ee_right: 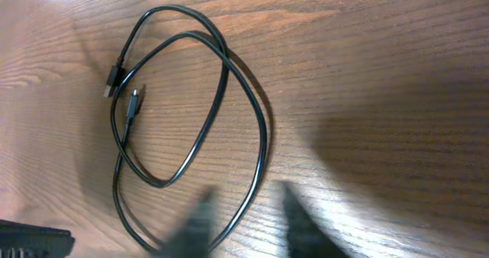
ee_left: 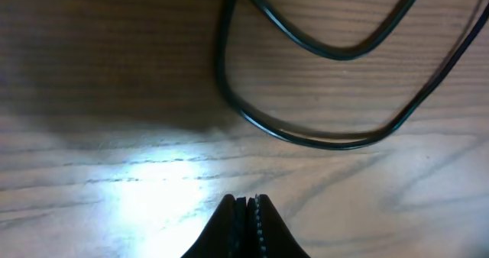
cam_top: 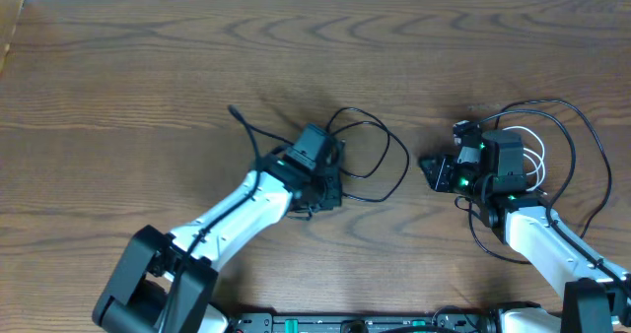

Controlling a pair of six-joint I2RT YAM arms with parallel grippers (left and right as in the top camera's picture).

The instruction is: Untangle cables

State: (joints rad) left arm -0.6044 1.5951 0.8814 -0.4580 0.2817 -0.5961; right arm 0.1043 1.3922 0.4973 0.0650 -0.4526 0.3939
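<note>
The black cable (ee_right: 265, 140) lies mid-table in loose loops that cross one another, its two plug ends close together at one side. The white cable (cam_top: 540, 161) is coiled at the right and partly hidden under the right arm, well apart from the black loops. The left gripper (ee_left: 246, 221) sits low over the table (cam_top: 148, 67), just beside the black loops. Its fingers are pressed together with nothing between them. The right gripper (ee_right: 248, 221) faces the black cable from the other side. Its fingers are blurred but stand apart and hold nothing, and a stretch of the cable lies on the wood near them.
</note>
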